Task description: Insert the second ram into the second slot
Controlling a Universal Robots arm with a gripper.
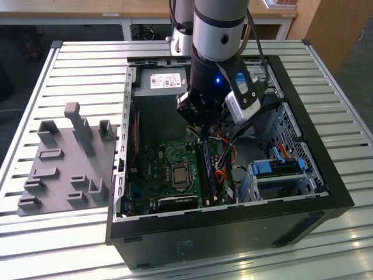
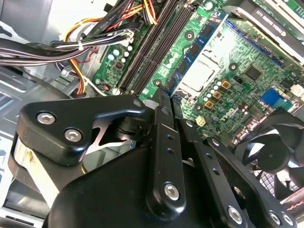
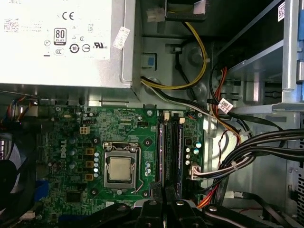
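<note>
in the exterior view, an open computer case [image 1: 233,239] is being carried by a slatted metal table [image 1: 76,64], and a grey moulded fixture [image 1: 64,169] is lying on the table just beside the case, on the exterior view's left. the arm is being held down inside the case, with the gripper [image 1: 200,132] hanging over the green motherboard [image 1: 154,169], below the power supply [image 1: 163,81]. the second ram [image 1: 206,169] is being shown as a thin dark-blue stick standing on edge above the memory slots, just beside the processor socket [image 1: 179,175] on the exterior view's right of it. bright blue drive-bay latches [image 1: 280,166] are sitting well apart from it, nearer the case's wall. in the second wrist view, the gripper [image 2: 161,93] is being seen from behind. its black fingers [image 2: 161,128] are drawn together, with the blue ram stick clamped between them, and the tips are lining up with the long dark slots [image 2: 156,42]. a black fan [image 2: 270,156] is lying off to one side. in the first wrist view, the gripper [image 3: 160,192] is being seen in line with the second ram [image 3: 164,152], which is being held edge-on above the slots. bundled cables [image 3: 256,142] are running past the slots on the side away from the socket.
</note>
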